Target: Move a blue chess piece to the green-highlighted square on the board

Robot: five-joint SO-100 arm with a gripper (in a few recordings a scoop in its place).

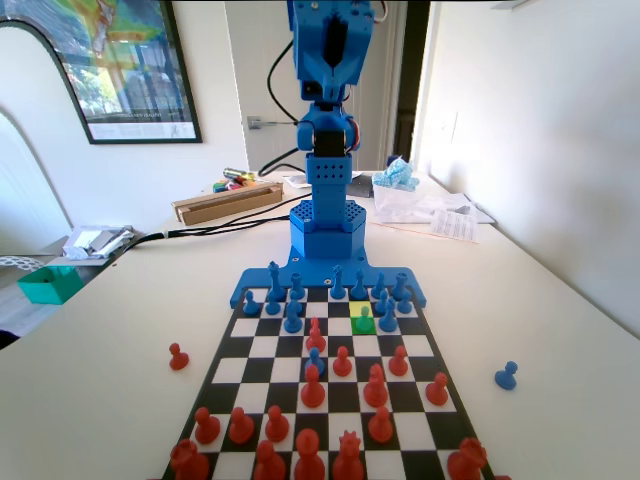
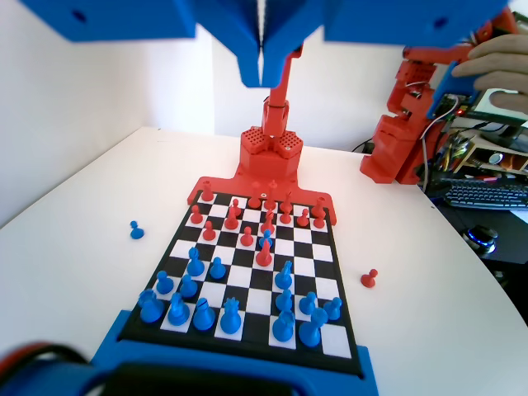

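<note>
Both views bright, daylight-like, soft and even. Fixed view: the wall (image 1: 540, 150) at right is washed out near white; the table (image 1: 120, 330) reads pale cream with faint, short shadows under the pieces; near-edge red pieces are soft and slightly blurred; straight edges bow toward the corners. Wrist view: the gripper (image 2: 262, 70) at top is out of focus, the lower left corner dark and blurred, and the board (image 2: 247, 276) is reasonably sharp with mild barrel distortion.

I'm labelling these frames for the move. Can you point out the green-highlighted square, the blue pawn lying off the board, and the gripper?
green-highlighted square (image 1: 364, 326): fixed view, its near edge.
blue pawn off the board (image 1: 507, 376): fixed view, its body.
gripper (image 2: 262, 58): wrist view, the seam between its closed jaws.
</note>
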